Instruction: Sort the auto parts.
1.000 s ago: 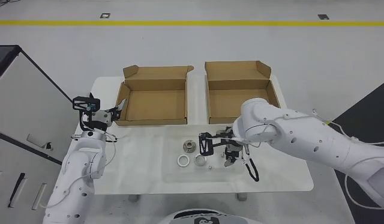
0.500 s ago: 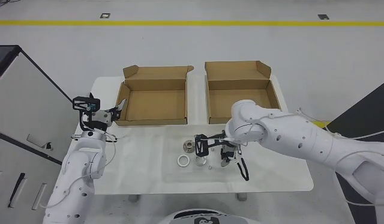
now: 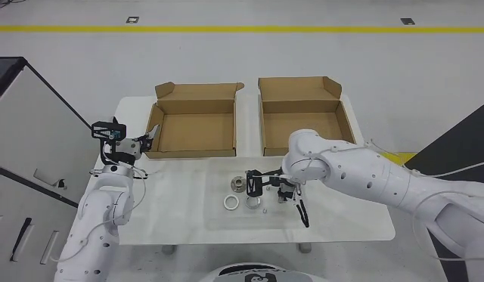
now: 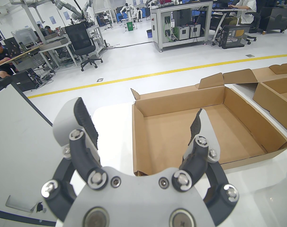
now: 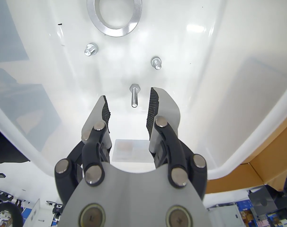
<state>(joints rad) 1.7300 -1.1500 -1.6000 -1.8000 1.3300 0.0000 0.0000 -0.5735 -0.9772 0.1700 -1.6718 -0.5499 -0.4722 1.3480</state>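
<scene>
Several metal parts lie in a shallow white tray (image 5: 205, 72). A long bolt (image 5: 134, 95) stands upright on its head right between the tips of my right gripper (image 5: 128, 94), which is closing and low over the tray floor. Beyond it stand two short bolts (image 5: 91, 49) (image 5: 156, 62) and a flat metal ring (image 5: 114, 5). From above, the right gripper (image 3: 254, 185) is beside a flanged hub (image 3: 238, 182), with a white ring (image 3: 231, 202) and a metal ring (image 3: 252, 202) nearby. My left gripper (image 4: 139, 106) is open and holds nothing, off the left box's near corner (image 3: 144, 142).
Two open cardboard boxes stand side by side at the back of the table, the left box (image 3: 193, 127) and the right box (image 3: 302, 127); both show bare floors. A grey panel (image 3: 38, 123) leans beside the table's left side.
My right arm has moved down over the tray, and its gripper is closing. The left arm has stayed still.
</scene>
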